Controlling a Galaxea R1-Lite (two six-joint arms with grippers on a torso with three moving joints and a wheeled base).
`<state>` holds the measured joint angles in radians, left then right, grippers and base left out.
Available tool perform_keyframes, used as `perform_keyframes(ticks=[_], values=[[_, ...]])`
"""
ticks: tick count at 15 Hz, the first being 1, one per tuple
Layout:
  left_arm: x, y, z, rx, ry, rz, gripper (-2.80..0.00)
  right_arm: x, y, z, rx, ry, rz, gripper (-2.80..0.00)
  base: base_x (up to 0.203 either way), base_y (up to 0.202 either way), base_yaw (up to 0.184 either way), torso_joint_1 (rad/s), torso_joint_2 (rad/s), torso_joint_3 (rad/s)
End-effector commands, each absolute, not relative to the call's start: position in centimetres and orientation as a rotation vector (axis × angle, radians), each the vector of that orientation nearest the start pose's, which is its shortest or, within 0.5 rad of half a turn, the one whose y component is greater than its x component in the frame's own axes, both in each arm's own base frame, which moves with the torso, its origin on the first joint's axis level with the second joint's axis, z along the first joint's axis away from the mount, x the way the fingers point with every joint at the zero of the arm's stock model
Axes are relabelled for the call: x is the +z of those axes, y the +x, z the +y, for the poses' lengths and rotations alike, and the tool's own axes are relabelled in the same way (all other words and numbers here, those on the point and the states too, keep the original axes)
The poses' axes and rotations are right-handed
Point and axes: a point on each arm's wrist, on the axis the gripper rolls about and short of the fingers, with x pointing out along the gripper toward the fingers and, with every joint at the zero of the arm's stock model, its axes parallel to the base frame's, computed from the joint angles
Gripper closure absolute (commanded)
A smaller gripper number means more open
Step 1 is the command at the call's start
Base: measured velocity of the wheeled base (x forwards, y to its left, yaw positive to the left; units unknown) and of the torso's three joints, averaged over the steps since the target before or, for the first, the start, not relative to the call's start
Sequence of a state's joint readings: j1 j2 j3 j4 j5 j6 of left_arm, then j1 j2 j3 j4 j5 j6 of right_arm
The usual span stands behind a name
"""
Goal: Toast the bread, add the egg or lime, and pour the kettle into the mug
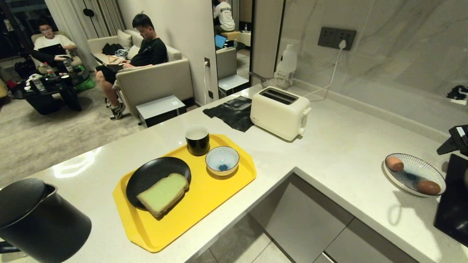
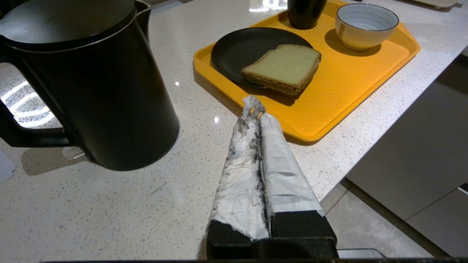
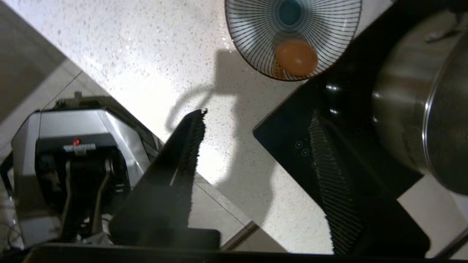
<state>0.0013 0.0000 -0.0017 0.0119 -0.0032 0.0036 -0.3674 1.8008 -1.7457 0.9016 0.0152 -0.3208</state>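
- The bread lies on a black plate at 9 o'clock on the yellow tray.
- The mug stands at the tray's 12 o'clock.
- The kettle stands off the tray, toward 8 o'clock.
- Two eggs sit in a striped dish.
- The left gripper is clenched and empty near the kettle.
- The right gripper hangs spread and empty above the counter near the dish.

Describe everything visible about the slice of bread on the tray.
The bread is one thick, roughly square slice with a pale green face and a tan-brown crust. It lies flat, whole and untoasted by its look, on a black plate, its near corner overhanging the plate's rim above the yellow tray. Only the plate touches it. The black mug and striped bowl stand apart from it, farther back on the tray. No gripper is near it.
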Motion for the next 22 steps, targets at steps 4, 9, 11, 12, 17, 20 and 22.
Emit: perform_keyframes(ticks=[4,9,11,12,17,20,22], values=[[7.5,-2.3,0.0,-0.002,0.003,0.008,0.0,23.7,31.9,-15.1,-0.179,-0.074,1.002,-2.8,0.0,0.0,0.0,0.0,0.0,0.0],[7.5,-2.3,0.0,-0.002,0.003,0.008,0.0,21.5,35.7,-16.4,-0.236,-0.074,0.986,-2.8,0.0,0.0,0.0,0.0,0.0,0.0],[7.5,-2.3,0.0,-0.002,0.003,0.008,0.0,21.2,37.1,-15.4,-0.26,-0.026,0.974,-2.8,0.0,0.0,0.0,0.0,0.0,0.0],[7.5,-2.3,0.0,-0.002,0.003,0.008,0.0,20.8,37.6,-15.0,-0.278,-0.012,0.977,-2.8,0.0,0.0,0.0,0.0,0.0,0.0],[7.5,-2.3,0.0,-0.002,0.003,0.008,0.0,18.8,39.9,-14.2,-0.319,0.032,1.002,-2.8,0.0,0.0,0.0,0.0,0.0,0.0],[7.5,-2.3,0.0,-0.002,0.003,0.008,0.0,17.9,40.3,-14.4,-0.337,0.024,1.023,-2.8,0.0,0.0,0.0,0.0,0.0,0.0],[7.5,-2.3,0.0,-0.002,0.003,0.006,0.0,17.5,40.4,-14.6,-0.34,0.028,1.031,-2.8,0.0,0.0,0.0,0.0,0.0,0.0]])
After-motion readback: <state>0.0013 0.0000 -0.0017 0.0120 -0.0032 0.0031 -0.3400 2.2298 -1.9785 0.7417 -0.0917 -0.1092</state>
